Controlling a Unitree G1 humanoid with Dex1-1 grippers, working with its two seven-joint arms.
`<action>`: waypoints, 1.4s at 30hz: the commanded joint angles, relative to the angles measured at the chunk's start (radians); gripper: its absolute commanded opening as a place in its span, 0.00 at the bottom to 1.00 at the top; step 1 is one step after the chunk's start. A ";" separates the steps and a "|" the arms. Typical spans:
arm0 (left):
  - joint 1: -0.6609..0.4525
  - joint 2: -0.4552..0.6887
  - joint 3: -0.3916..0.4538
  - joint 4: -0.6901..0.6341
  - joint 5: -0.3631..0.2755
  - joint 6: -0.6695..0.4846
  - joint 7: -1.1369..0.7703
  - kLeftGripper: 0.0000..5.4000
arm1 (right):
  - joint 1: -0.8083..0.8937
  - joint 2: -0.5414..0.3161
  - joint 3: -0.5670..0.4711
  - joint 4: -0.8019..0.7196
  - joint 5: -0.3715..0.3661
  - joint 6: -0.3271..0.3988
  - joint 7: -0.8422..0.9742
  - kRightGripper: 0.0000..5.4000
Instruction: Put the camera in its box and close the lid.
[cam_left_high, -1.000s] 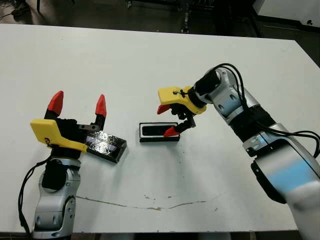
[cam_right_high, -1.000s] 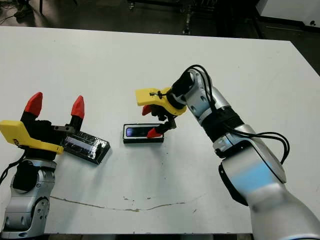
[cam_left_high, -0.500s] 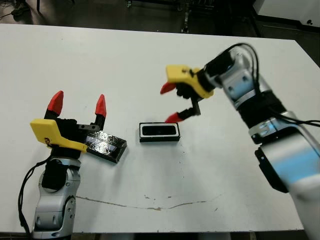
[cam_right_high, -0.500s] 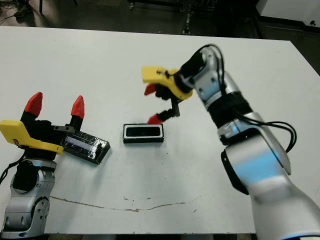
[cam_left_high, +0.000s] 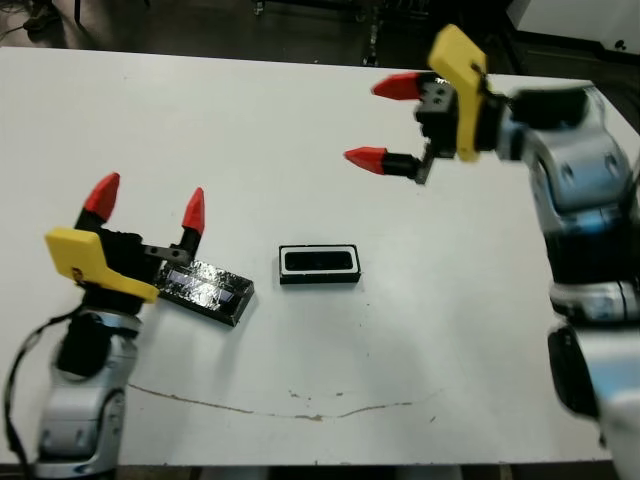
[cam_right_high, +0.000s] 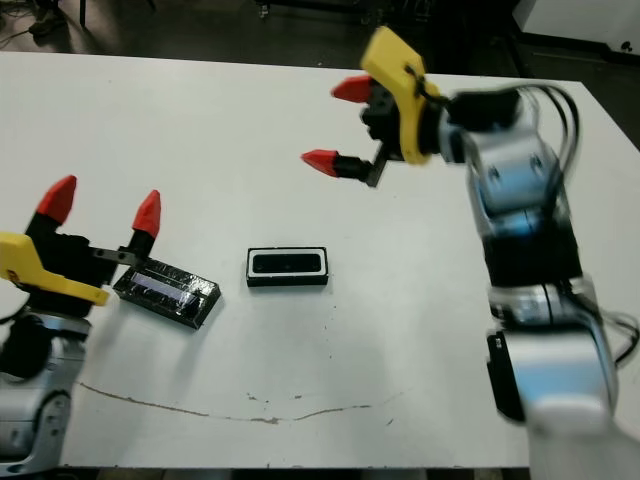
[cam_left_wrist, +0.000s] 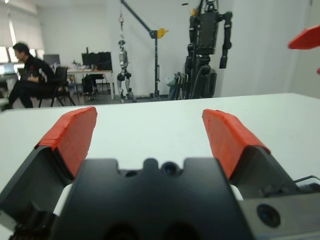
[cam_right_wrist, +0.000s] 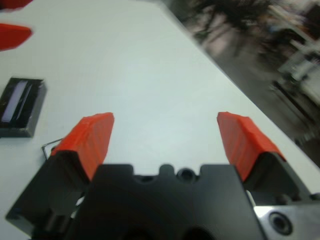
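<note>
- No brand, label or writing I can read anywhere, not on the box (cam_left_high: 319, 264), the lid (cam_left_high: 207, 289) or the robot arms.
- The box sits in the middle of the white desk (cam_left_high: 250, 130), with the camera (cam_left_high: 320, 262) lying inside it as a dark bar ringed by the white interior.
- The lid lies flat on the desk to the left of the box, a gap between them, crinkly shiny top facing up, so the box is uncovered.
- Right pincer (cam_left_high: 387, 120) is wide open and holds nothing. A second ago it was low over the box with one red tip at the camera; half a second ago it had lifted clear, and now it is high up toward the far right of the desk, well apart from the box.
- Left pincer (cam_left_high: 144, 200) is open too, red tips pointing up, right at the near-left end of the lid. It has barely moved, just shifted a touch to the left.
- Box and lid are in the same spots as before.
- In the left wrist view there's a person (cam_left_wrist: 27, 72) sitting at a far table.
</note>
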 joint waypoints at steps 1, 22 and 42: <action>-0.021 0.051 0.024 -0.016 -0.023 0.031 -0.035 1.00 | 0.124 0.002 -0.068 -0.109 0.053 0.050 -0.101 0.89; -0.255 0.728 0.004 0.090 -0.129 0.284 -0.730 1.00 | 0.482 0.151 -0.213 -0.317 0.267 -0.051 -0.539 0.61; -0.879 0.756 -0.539 0.551 0.053 0.056 -1.376 1.00 | 0.634 0.218 -0.142 -0.392 0.263 -0.090 -0.718 0.00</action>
